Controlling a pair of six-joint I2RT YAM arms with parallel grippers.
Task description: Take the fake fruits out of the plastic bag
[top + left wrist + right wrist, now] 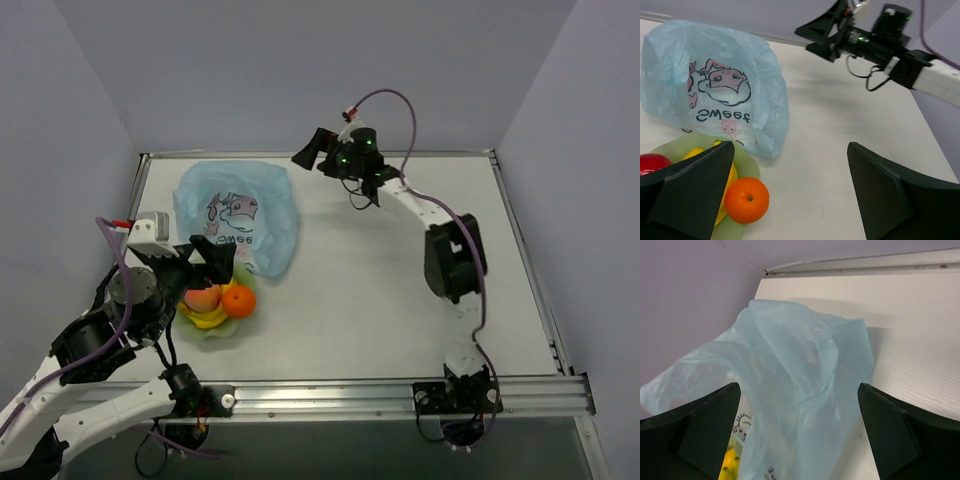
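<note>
The light-blue plastic bag lies crumpled at the back left, its "Sweet" print facing the arms. It also shows in the left wrist view and the right wrist view. In front of it the orange, the peach and the banana bunch lie in a pale green bowl. The left wrist view shows the orange, the red fruit and a bit of banana. My left gripper is open and empty high above the bowl. My right gripper is open and empty, beyond the bag's far right edge.
The white table has a raised metal rim along its near edge and grey walls on three sides. The right arm's elbow stands at the right of the table. The bowl's rim touches the bag's near edge.
</note>
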